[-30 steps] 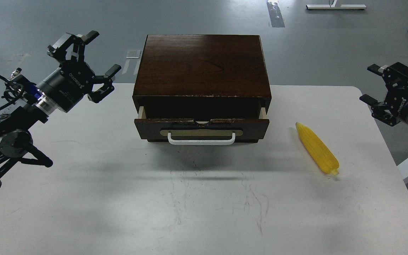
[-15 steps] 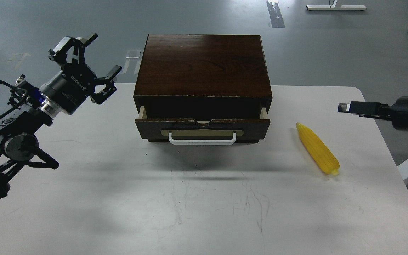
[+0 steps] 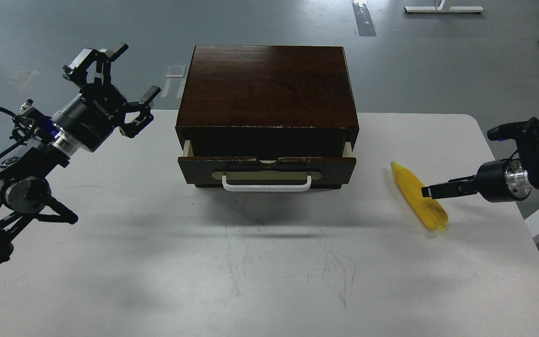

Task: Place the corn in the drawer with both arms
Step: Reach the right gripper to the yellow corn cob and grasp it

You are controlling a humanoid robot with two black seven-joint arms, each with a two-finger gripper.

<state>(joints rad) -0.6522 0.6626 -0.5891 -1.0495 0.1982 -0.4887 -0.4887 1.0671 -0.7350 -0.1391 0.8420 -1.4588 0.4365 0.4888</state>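
Observation:
The yellow corn (image 3: 410, 185) lies on the white table (image 3: 269, 271) to the right of the cabinet, tip pointing toward the far left. The dark brown drawer (image 3: 267, 169) is pulled out a little, with its white handle (image 3: 266, 186) facing me. My right gripper (image 3: 431, 191) reaches in from the right, seen edge-on as one thin dark bar. Its tip overlaps the middle of the corn, and I cannot tell if it touches. My left gripper (image 3: 122, 86) is open and empty, raised left of the cabinet.
The big brown cabinet (image 3: 269, 84) stands at the table's far middle. The table's right edge runs a clear gap to the right of the corn. Grey floor lies beyond the table.
My right gripper has turned edge-on and swung down and left, from beyond the table's right edge to over the corn. The left arm has barely moved. Corn and drawer are unchanged.

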